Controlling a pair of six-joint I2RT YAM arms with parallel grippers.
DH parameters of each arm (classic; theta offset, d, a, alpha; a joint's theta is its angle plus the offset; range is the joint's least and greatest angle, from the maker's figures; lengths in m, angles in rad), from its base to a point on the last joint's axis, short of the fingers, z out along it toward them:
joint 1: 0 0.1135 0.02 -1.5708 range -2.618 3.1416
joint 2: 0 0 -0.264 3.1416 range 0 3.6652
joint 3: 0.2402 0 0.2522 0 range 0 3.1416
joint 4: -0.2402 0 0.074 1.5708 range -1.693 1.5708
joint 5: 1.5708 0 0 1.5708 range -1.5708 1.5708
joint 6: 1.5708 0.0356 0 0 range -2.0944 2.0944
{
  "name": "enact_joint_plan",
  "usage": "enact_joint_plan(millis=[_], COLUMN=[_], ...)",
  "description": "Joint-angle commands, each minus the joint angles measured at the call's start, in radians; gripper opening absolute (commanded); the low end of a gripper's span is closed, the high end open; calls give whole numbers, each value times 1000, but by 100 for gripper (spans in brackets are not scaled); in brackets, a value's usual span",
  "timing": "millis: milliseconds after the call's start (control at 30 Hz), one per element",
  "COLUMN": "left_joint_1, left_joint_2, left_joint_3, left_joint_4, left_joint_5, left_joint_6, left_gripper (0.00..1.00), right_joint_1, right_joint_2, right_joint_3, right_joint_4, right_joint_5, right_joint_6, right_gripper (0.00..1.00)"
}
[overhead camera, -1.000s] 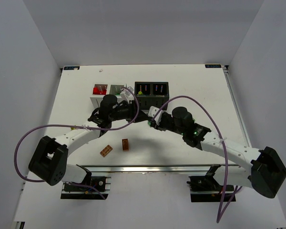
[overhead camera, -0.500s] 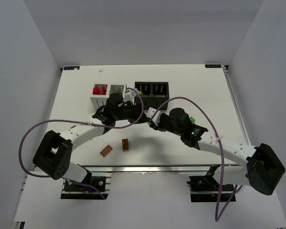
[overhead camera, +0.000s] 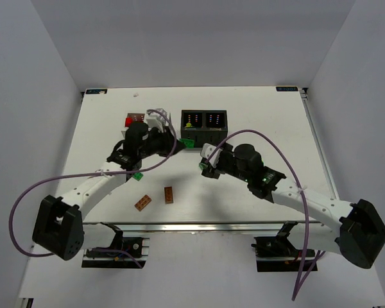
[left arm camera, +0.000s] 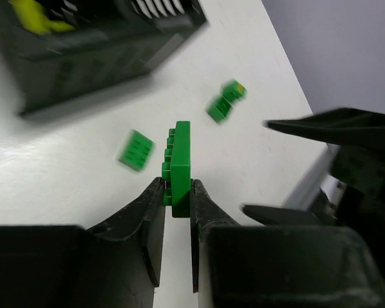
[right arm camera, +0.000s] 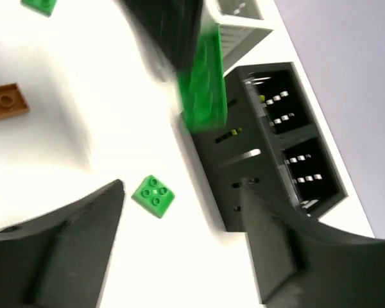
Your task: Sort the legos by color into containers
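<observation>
Pinching the green brick (left arm camera: 181,160) edge-on, the left claw (left arm camera: 178,192) should release only squarely above a compartment without other colours; the right claw (right arm camera: 179,192) gapes, empty.

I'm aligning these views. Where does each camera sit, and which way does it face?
Top: above and behind the arms, looking down on the table; both arms show.
Left wrist: on the left arm, facing table and black box; left claw shut on a green brick.
Right wrist: on the right arm, facing the black box; open right claw shows.
Shared: both wrist views see that brick and box.
</observation>
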State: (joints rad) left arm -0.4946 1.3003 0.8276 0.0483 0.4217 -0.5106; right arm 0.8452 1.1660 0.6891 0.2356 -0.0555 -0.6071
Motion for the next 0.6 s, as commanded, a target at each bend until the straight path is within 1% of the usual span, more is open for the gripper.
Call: enact_joint_plan(millis=[0,33,67,167,200,300,333,367,400,433,467,500,533,567], left_joint_1=[89,114,160,209,215,226,228,229,229,229,229,229,229,229], left_joint_2=[-85,-91,-96,-87,-76,-24,-12,13,28,45,81,100,118,135], left_joint_3=[25,25,22,45,60,125,137,151,180,201,221,263,280,297], left_joint_4=[-30,-27,-22,-39,-42,-93,-93,-94,-96,-106,-128,-140,-154,-177], left_joint_5=[-135,-141,-156,-208,-253,-325,-336,-349,-362,-382,-399,-408,-452,-466], left_joint_6=[43,37,31,24,33,55,55,58,69,75,83,99,104,112], left_gripper=[0,0,0,0,0,0,0,0,0,0,0,0,0,0], right_joint_1=[-12,-14,-18,-29,-32,-46,-52,-60,-63,-64,-72,-75,-78,-83], right_joint_2=[-48,-55,-58,-75,-80,-107,-114,-112,-111,-105,-100,-98,-100,-103], right_joint_3=[-2,1,9,33,35,20,17,16,26,32,39,47,55,55], right_joint_4=[42,33,18,-68,-99,-107,-107,-108,-111,-123,-131,-139,-140,-134], right_joint_5=[-13,-18,-26,-64,-96,-144,-152,-161,-173,-178,-184,-190,-190,-190], right_joint_6=[-22,-29,-57,-106,-118,-135,-137,-134,-123,-115,-109,-105,-91,-85], right_gripper=[81,89,89,89,89,89,85,79,71,48,34,21,5,1])
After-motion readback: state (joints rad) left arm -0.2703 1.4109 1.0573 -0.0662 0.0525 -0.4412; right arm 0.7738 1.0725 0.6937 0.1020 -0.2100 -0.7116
